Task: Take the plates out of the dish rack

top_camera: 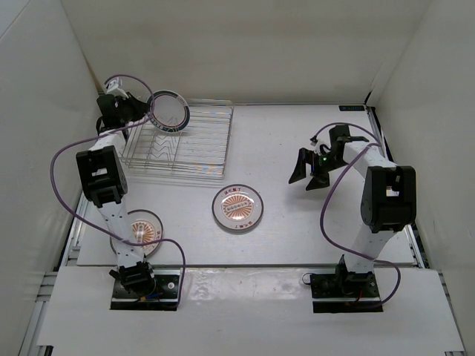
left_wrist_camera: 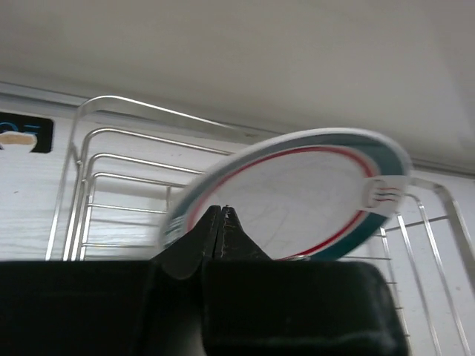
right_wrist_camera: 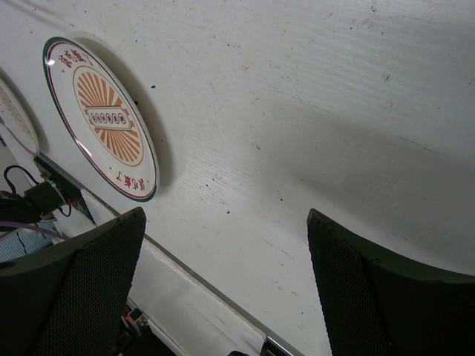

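Observation:
My left gripper (top_camera: 148, 111) is shut and empty beside the green-and-red banded plate (top_camera: 169, 111), which stands tilted in the left end of the silver wire dish rack (top_camera: 194, 141). In the left wrist view the plate (left_wrist_camera: 297, 196) fills the middle, with my shut gripper (left_wrist_camera: 223, 211) in front of its lower left part. One orange sunburst plate (top_camera: 237, 208) lies flat mid-table and also shows in the right wrist view (right_wrist_camera: 104, 119). Another sunburst plate (top_camera: 138, 230) lies near the left arm's base. My right gripper (top_camera: 308, 172) is open and empty above the table (top_camera: 297, 230).
White walls enclose the table on three sides. The left arm's purple cable (top_camera: 67, 159) loops beside the rack. A raised white ledge (top_camera: 245, 297) runs along the near edge between the two arm bases.

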Available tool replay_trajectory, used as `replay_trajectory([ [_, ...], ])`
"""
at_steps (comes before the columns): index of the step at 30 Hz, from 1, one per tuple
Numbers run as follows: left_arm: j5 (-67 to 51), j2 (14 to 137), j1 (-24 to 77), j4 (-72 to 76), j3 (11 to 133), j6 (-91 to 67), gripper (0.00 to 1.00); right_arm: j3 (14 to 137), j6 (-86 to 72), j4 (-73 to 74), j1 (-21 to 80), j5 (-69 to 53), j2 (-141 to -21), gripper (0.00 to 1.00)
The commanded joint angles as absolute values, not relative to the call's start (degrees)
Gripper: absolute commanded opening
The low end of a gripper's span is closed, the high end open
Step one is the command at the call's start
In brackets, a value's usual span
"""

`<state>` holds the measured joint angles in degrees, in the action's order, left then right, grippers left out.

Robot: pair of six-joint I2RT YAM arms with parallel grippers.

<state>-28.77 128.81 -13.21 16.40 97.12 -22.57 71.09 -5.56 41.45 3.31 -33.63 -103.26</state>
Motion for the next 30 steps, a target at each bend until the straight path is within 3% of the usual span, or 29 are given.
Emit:
replay_trajectory([
  [1,-33.3,123.0,-13.6,21.0,97.0,-25.6,0.07,71.4,-5.8,40.7,2.7,-34.9,-102.8,0.90],
  [2,-33.5,123.1,-13.8,21.9,96.9,-26.4,0.06,70.8,-5.9,40.6,2.6,-35.0,-102.7,0.90],
  [4,-34.3,123.5,-14.0,22.2,97.3,-26.8,0.16,70.4,-5.9,40.5,2.5,-35.1,-102.5,0.90],
  [12,-34.0,126.5,-16.0,29.3,99.0,-30.1,0.77,69.3,-6.2,40.4,2.2,-35.2,-101.6,0.90],
  [20,-38.2,134.3,-17.3,19.6,112.6,-25.0,0.77,71.0,-5.9,45.0,2.2,-36.1,-103.2,0.90],
  [25,-42.4,135.2,-17.0,20.4,110.8,-22.9,0.68,74.0,-6.0,46.8,2.1,-36.1,-103.5,0.90],
  [30,-47.7,136.0,-16.8,22.1,109.5,-22.0,0.68,77.3,-5.1,50.4,2.2,-35.4,-104.2,0.90],
])
